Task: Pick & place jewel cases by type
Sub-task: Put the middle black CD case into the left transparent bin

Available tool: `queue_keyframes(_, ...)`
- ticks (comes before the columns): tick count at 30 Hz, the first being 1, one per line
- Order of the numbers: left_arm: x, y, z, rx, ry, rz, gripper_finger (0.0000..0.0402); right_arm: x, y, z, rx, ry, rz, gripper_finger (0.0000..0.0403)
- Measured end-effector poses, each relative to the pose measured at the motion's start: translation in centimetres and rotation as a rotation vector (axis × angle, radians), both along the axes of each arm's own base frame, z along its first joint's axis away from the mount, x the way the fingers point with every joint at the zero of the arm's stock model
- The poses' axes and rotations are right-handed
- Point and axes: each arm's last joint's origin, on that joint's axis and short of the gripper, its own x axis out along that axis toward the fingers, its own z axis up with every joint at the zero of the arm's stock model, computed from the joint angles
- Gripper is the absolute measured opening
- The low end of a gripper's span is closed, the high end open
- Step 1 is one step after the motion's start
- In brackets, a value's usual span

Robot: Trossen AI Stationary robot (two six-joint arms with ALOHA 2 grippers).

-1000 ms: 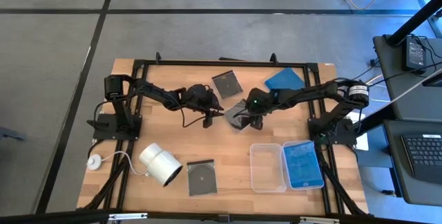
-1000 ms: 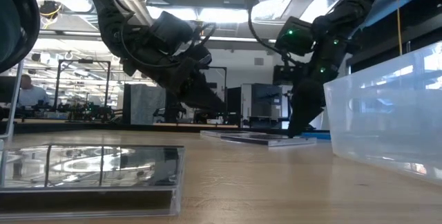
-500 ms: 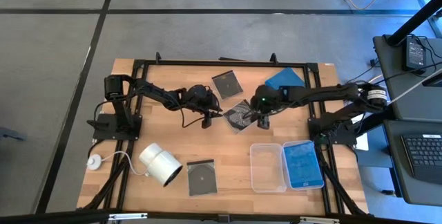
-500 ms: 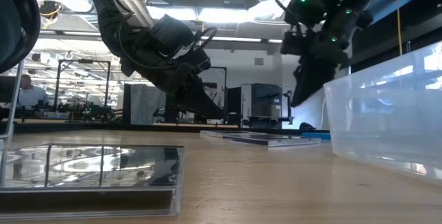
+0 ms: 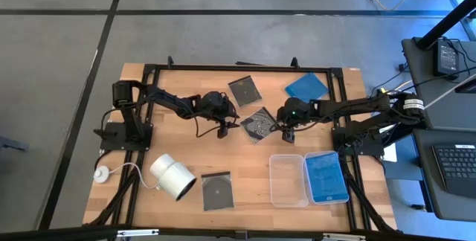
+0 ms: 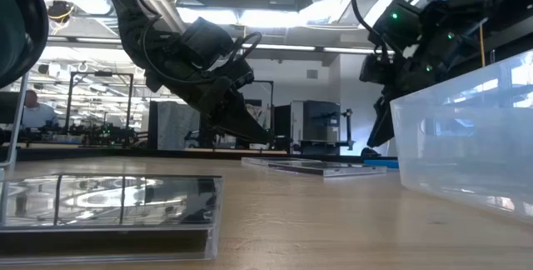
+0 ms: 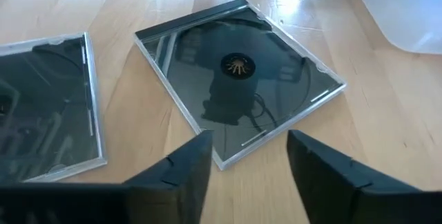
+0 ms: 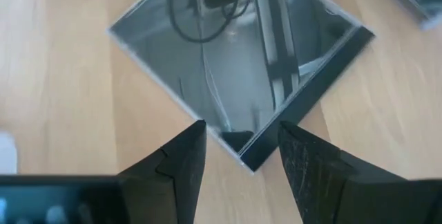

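**Both grippers flanking the centre grey case**

While a dark grey jewel case (image 5: 258, 124) lies flat and turned diamond-wise at the table's centre, the left gripper (image 5: 230, 120) sits just beside its left corner and the right gripper (image 5: 285, 128) just beside its right corner. Neither gripper touches the case. In each wrist view the fingers (image 7: 186, 169) are spread, with bare wood and the case edge visible between them; the right gripper's fingers (image 8: 181, 158) stand likewise apart.

A second grey case (image 5: 245, 90) lies near the rear edge, just behind the centre case. A third grey case (image 5: 216, 190) lies near the front edge, beside the white cylinder (image 5: 173, 176). One blue jewel case (image 5: 307, 87) rests at the rear right. Another blue case (image 5: 326, 177) lies inside the right-hand clear tray (image 5: 344, 189); the adjoining clear tray (image 5: 287, 179) stands touching it.
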Motion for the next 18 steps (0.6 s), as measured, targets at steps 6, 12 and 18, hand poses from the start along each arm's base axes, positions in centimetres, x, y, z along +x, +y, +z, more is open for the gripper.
queue_keyframes(6,0.0,-0.1,-0.1,-0.010,0.006,-0.010,0.0256,-1.1,-0.5,-1.4,0.042,-0.016,-0.024,0.0184)
queue_keyframes(12,-0.1,-0.1,-0.2,-0.014,0.023,-0.010,0.0271,-1.6,-0.5,-2.1,0.015,0.007,0.013,0.0184)
queue_keyframes(18,-0.1,-0.1,-0.7,-0.012,0.046,-0.003,0.0266,-1.7,-0.5,-2.3,0.025,0.007,-0.001,0.0184)
